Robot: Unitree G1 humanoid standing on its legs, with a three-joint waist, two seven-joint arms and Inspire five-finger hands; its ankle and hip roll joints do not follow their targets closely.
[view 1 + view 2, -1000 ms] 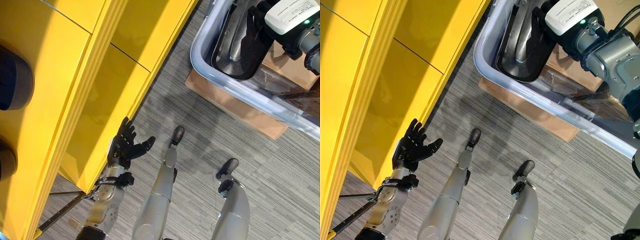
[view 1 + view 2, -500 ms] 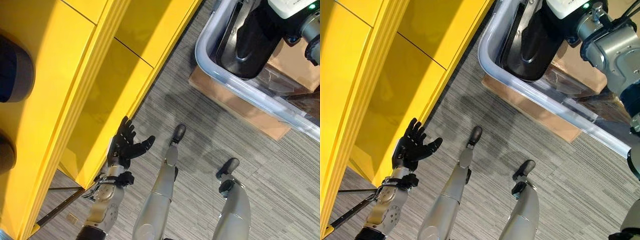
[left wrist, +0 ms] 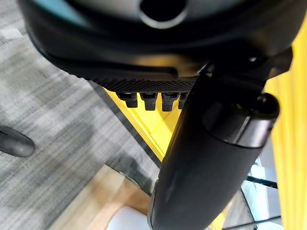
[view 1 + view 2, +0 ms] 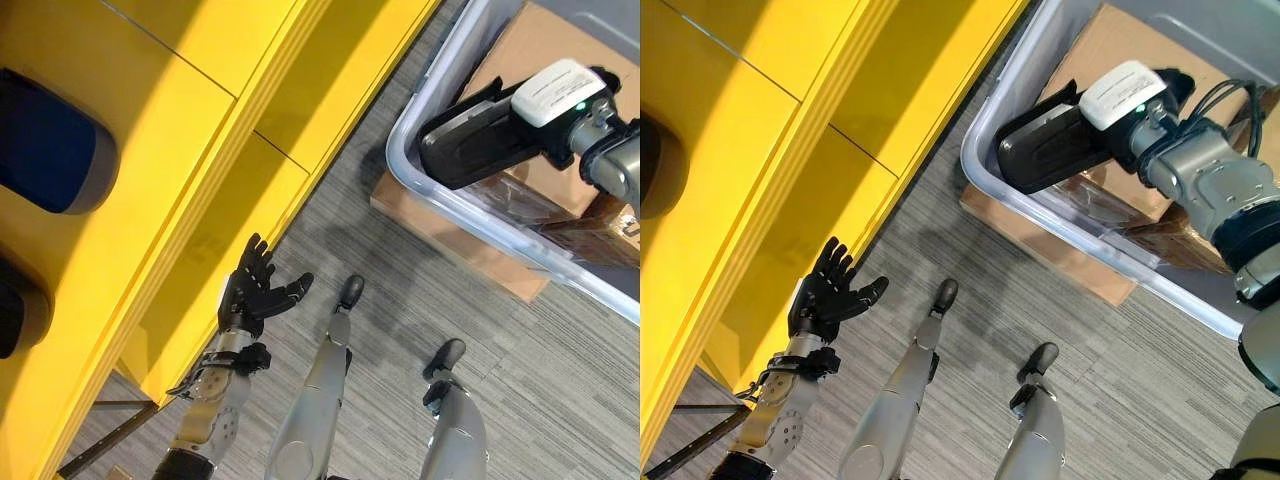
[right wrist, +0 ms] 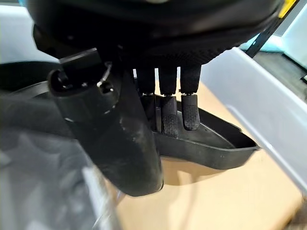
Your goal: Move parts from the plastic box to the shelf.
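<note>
The right hand (image 5: 115,120) has its fingers (image 5: 189,112) curled over the rim of a black part (image 4: 1055,150), held just above the plastic box (image 4: 450,215) and well apart from the yellow shelf (image 4: 200,180). The left hand (image 4: 255,290) is splayed, holding nothing, beside the shelf. I judge the carry barely begun, though a dark thing (image 4: 50,160) lies on the shelf; the part's far end is hidden behind the right hand

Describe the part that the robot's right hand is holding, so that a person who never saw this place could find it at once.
Look right of the yellow shelf to the clear plastic box standing on a brown cardboard box. Above its near rim, the right hand grips a black moulded part, shaped like a shallow tray with a raised rim. It is the one dark, rigid piece there; beside it are brown cardboard and clear wrapping.
</note>
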